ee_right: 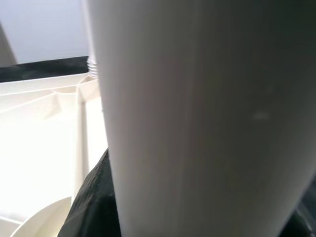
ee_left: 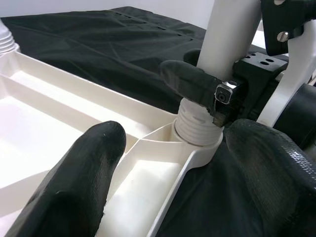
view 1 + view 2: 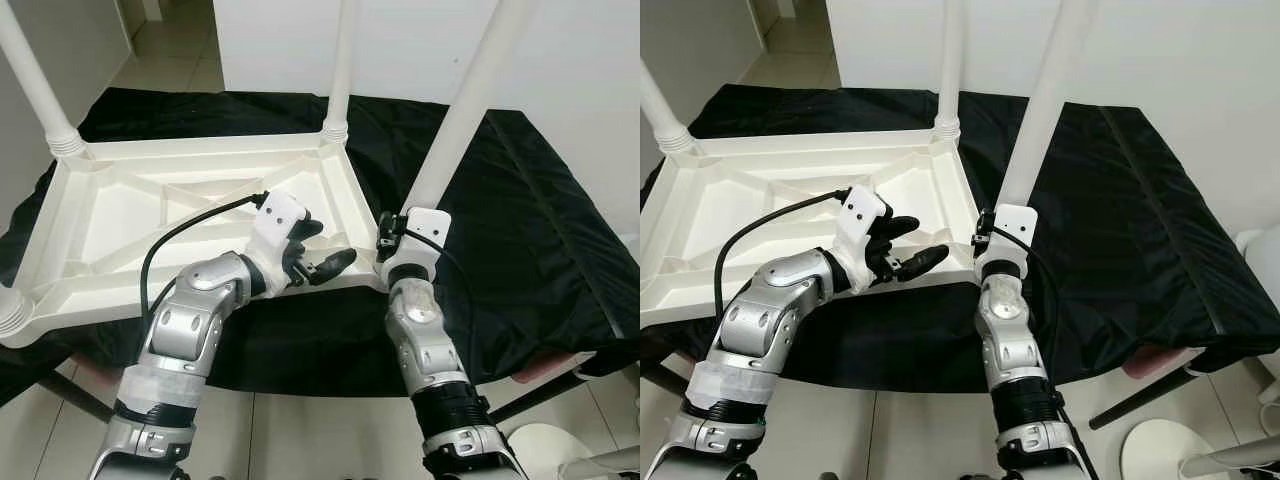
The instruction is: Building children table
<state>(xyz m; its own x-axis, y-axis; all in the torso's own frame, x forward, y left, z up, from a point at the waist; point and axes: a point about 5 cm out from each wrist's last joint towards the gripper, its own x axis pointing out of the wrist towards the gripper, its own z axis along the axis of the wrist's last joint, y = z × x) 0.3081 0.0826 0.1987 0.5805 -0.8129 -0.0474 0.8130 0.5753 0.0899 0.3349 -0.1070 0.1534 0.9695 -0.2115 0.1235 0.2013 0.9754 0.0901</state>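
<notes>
White plastic tabletop (image 3: 150,215) lies upside down on a bench draped in black cloth (image 3: 520,210), its ribbed underside facing up. Legs stand upright in its corner sockets: one at the far left (image 3: 35,75), one at the far right corner (image 3: 340,60), and a stub of another at the near left edge (image 3: 12,310). The right pincer (image 2: 217,94) is clamped around the near right leg (image 3: 470,90) just above its threaded base, which sits at the socket (image 2: 197,136) of that corner. The left pincer (image 3: 318,252) hovers over the tabletop's near edge beside that corner, fingers (image 2: 79,177) spread apart and holding nothing.
</notes>
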